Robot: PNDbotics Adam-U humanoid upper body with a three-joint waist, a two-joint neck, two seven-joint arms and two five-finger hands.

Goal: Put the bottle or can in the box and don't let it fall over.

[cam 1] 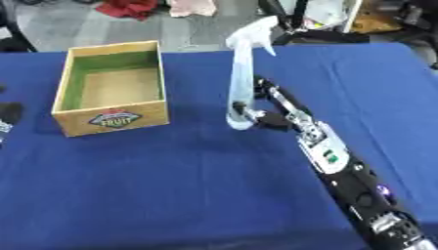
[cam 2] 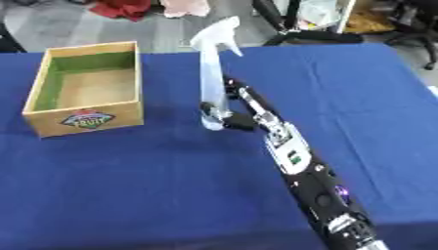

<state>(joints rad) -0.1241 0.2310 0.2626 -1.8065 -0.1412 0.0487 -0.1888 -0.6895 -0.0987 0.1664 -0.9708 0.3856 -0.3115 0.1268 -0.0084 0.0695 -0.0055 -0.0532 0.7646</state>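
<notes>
Now the right hand [cam 1: 256, 114] is clamped low on the upright spray bottle [cam 1: 242, 78], right of the box [cam 1: 109, 117]; next, carry it left over the rim and lower it level.

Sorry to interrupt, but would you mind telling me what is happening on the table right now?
The robot's right hand is curled round the lower part of a clear spray bottle, which stands upright on the blue table. The wooden box sits open and empty to the bottle's left, apart from it, so the bottle is not yet in it. The left hand barely shows at the left edge.
</notes>
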